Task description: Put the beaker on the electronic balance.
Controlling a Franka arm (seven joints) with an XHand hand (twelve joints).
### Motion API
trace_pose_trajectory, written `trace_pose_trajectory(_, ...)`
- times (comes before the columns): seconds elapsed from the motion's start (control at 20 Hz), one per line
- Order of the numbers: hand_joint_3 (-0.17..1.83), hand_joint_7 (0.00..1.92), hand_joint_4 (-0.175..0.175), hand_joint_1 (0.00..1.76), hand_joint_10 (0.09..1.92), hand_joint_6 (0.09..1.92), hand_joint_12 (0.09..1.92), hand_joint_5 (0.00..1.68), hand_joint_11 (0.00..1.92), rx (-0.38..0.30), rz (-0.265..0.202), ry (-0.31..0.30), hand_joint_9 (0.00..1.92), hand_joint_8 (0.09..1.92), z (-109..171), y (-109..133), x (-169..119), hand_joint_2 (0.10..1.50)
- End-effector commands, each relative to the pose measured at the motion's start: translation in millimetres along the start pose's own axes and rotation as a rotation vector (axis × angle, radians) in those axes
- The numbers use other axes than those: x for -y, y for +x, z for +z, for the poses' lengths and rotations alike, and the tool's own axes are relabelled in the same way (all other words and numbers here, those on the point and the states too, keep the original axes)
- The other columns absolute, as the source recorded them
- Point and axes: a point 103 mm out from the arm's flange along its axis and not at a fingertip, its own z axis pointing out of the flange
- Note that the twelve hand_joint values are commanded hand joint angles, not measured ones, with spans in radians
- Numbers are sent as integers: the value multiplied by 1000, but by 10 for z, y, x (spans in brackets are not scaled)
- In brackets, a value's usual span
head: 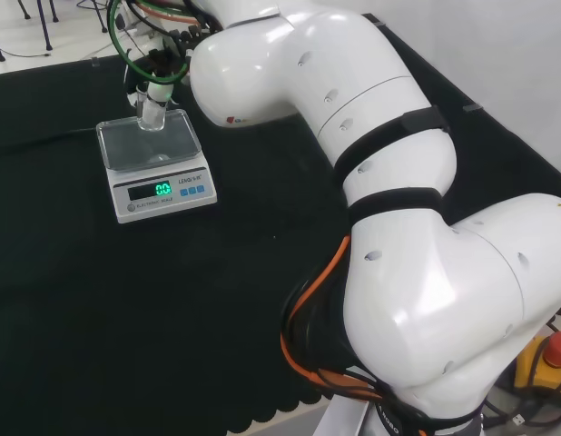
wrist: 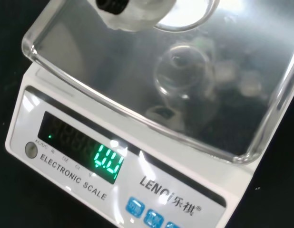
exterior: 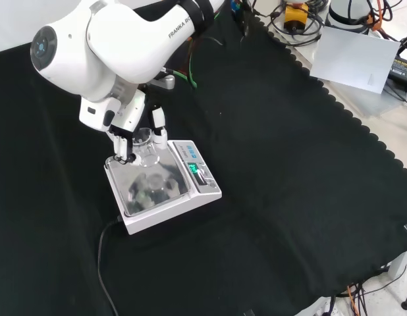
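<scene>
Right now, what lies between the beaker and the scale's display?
Only bare pan of the balance, by the front view; the beaker, held by the hand, is at its far edge.

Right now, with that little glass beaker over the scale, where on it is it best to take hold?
Around its upright side wall, below the open rim, coming from the side with fingers and thumb opposite. The beaker is a small clear cylinder standing mouth up, so the wall offers two facing sides. The hand grips it that way now, over the pan of the electronic balance, probably leaving the base free to set down.
</scene>
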Motion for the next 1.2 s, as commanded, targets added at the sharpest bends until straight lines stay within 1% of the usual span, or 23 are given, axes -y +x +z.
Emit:
trace_pose_trajectory(0.05, 11, 865, -175, 1112, 896, 1293, 833, 793, 1139, -6, -6, 60, 1056, 1022, 272, 89, -116, 1214)
trace_pose_trajectory(0.15, 11, 865, -175, 1112, 897, 1293, 834, 793, 1140, -7, -6, 58, 1056, 1022, 269, 82, -104, 1214)
trace_pose_trajectory(0.2, 11, 865, -175, 1112, 897, 1293, 834, 793, 1140, 5, 0, 69, 1056, 1022, 250, 139, -149, 1214)
trace_pose_trajectory(0.3, 11, 865, -175, 1112, 897, 1293, 834, 793, 1140, 2, 3, 68, 1056, 1022, 240, 163, -171, 1214)
trace_pose_trajectory(0.45, 11, 865, -175, 1112, 897, 1293, 835, 793, 1140, -13, -2, 63, 1056, 1022, 278, 91, -131, 1214)
trace_pose_trajectory(0.55, 11, 865, -175, 1112, 897, 1293, 835, 793, 1140, -7, 0, 69, 1056, 1022, 308, 65, -120, 1214)
trace_pose_trajectory(0.7, 11, 865, -175, 1112, 898, 1293, 836, 793, 1140, 4, -8, 76, 1056, 1022, 345, 67, -136, 1214)
trace_pose_trajectory(0.9, 11, 865, -175, 1112, 898, 1293, 836, 793, 1140, 6, -4, 84, 1056, 1022, 379, 70, -173, 1214)
trace_pose_trajectory(0.95, 11, 865, -175, 1112, 898, 1293, 837, 793, 1140, 16, 5, 97, 1056, 1022, 350, 140, -225, 1214)
trace_pose_trajectory(1.0, 11, 865, -175, 1112, 898, 1293, 837, 793, 1140, 13, 2, 97, 1056, 1022, 343, 162, -241, 1214)
trace_pose_trajectory(1.05, 11, 865, -175, 1112, 898, 1293, 837, 793, 1140, 10, -3, 94, 1056, 1022, 346, 159, -237, 1214)
trace_pose_trajectory(1.1, 11, 865, -175, 1112, 898, 1293, 837, 793, 1140, 17, 4, 101, 1056, 1022, 345, 175, -251, 1214)
trace_pose_trajectory(1.2, 11, 865, -175, 1112, 898, 1293, 837, 793, 1140, 10, 1, 99, 1056, 1022, 352, 170, -247, 1214)
